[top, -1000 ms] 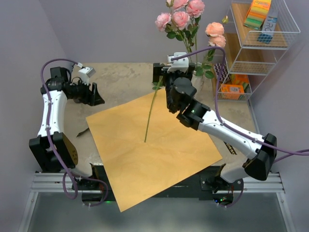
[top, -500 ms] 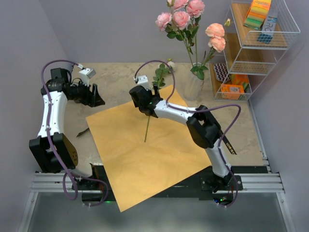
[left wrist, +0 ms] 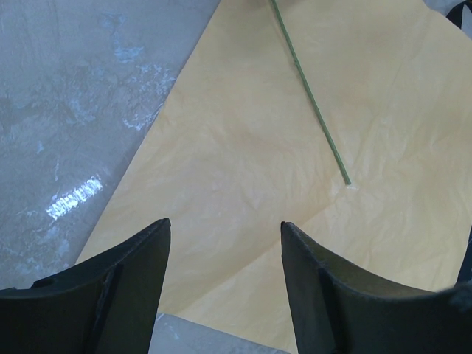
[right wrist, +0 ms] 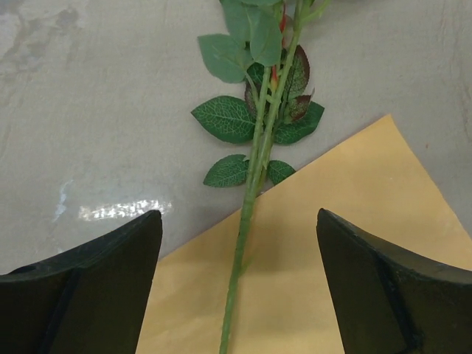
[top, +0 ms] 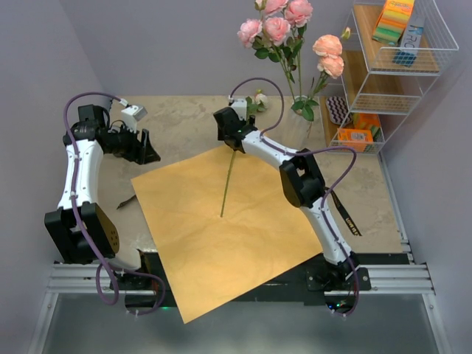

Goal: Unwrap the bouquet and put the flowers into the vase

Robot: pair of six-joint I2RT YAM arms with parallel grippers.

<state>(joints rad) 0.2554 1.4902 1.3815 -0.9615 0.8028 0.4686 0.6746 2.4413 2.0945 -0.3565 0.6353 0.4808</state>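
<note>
- right pincer (right wrist: 237,295) points down over the far corner of the paper (right wrist: 339,251), jaws spread wide, gripping nothing.
- one loose flower (right wrist: 246,221) lies flat under it. the green stem runs midway between the jaws and touches neither.
- the flower's leaves lie just ahead of this pincer on the bare table (right wrist: 96,110).
- seen from above, the stem's cut end rests on the paper well behind this pincer, toward the arm bases.
- vase (top: 295,134) stands near this pincer, to its right, holding pink and peach roses (top: 276,29) that rise high above it.
- left pincer (left wrist: 225,287) is partly open and empty, hovering over the paper's left edge. the stem's cut end lies ahead of it and to its right.
- wire rack (top: 391,74) stands beyond the vase, farther right.
</note>
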